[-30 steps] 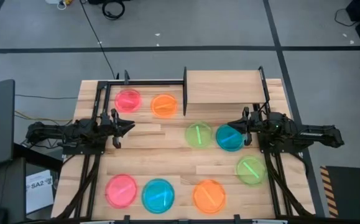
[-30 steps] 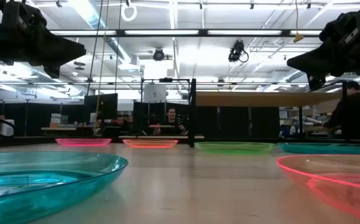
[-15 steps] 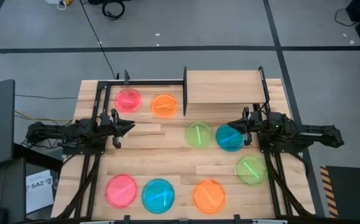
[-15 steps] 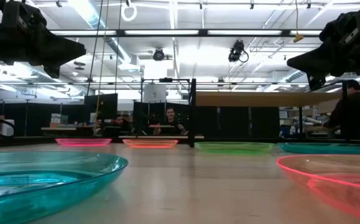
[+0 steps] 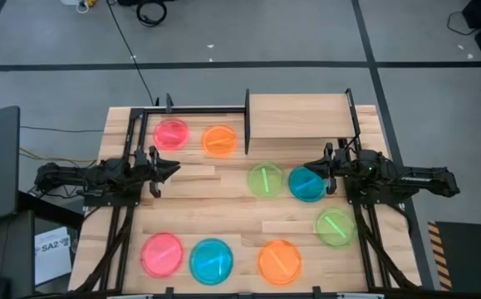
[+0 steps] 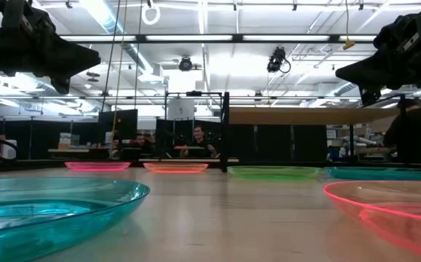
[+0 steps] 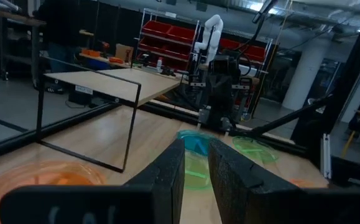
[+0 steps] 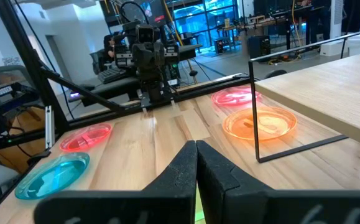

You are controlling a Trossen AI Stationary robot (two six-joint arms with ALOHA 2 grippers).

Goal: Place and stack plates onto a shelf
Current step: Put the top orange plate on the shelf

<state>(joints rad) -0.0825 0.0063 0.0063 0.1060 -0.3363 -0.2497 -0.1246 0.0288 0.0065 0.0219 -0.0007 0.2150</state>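
Observation:
Several translucent plates lie flat on the tabletop in the high view: pink (image 5: 171,134) and orange (image 5: 218,140) under a bare black frame, green (image 5: 265,179) and blue (image 5: 306,183) mid-table, green (image 5: 335,227) to the right, and pink (image 5: 162,254), blue (image 5: 212,260) and orange (image 5: 279,261) along the near edge. The light-wood shelf (image 5: 298,116) stands at the far right with nothing on it. My left gripper (image 5: 174,169) hovers left of centre, open by a narrow gap (image 7: 196,155). My right gripper (image 5: 326,172) hovers, shut (image 8: 196,155), over the blue plate's right rim.
The bare black metal frame (image 5: 198,110) spans the far-left part of the table beside the shelf. Shelf posts (image 5: 352,124) stand near my right gripper. Bare wood lies between the two arms, left of the mid-table green plate. People sit in the room beyond the far edge (image 6: 198,138).

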